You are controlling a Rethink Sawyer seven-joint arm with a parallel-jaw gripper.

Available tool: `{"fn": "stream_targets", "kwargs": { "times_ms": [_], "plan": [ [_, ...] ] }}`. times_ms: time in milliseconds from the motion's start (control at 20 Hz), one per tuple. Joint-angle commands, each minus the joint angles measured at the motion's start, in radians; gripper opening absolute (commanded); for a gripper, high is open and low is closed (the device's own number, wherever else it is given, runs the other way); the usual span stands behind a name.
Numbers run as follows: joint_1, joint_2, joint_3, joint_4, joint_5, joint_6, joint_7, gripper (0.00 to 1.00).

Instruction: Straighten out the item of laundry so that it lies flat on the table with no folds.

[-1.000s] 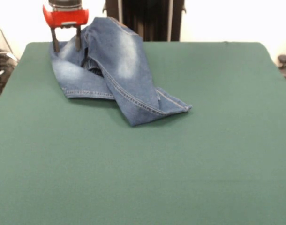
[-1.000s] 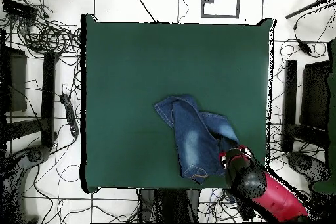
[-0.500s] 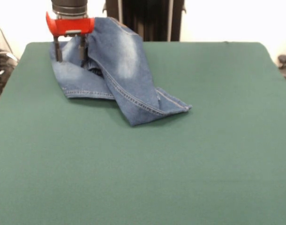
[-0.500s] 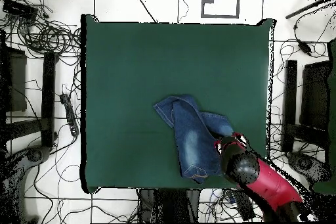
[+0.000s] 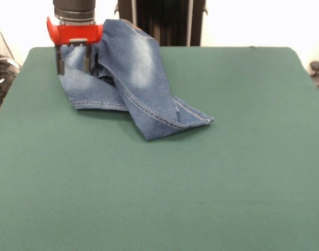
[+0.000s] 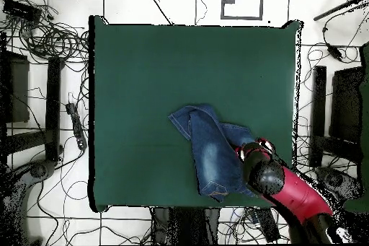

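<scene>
The jeans (image 5: 129, 78) are mid-blue denim with a faded, almost white patch on the upper leg and paler worn areas near the hems, whose seams carry lighter stitching. The desk (image 5: 201, 172) is covered in a plain dark green cloth with no pattern. The claw (image 5: 72, 58) has a bright red body under a dark grey-black cylinder, with dark fingers (image 5: 59, 60).

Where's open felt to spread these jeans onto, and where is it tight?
In the front view, bare table runs across the whole near half, and along the right side beyond the jeans. It is crowded at the far left corner: the jeans lie bunched there, with the pincer down at their left edge.
</scene>
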Motion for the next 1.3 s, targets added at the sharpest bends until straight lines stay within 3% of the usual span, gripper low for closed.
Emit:
{"fn": "stream_targets", "kwargs": {
  "times_ms": [50,400,850,1300],
  "plan": [
    [0.037,0.133,0.022,-0.084,0.049,-0.049,0.284,1.0],
    [0.129,0.217,-0.1,-0.131,0.096,0.086,0.296,1.0],
    [0.198,0.216,-0.165,-0.172,0.142,0.21,0.28,1.0],
    [0.159,0.229,-0.118,-0.157,0.13,0.099,0.279,1.0]
  ]
}}
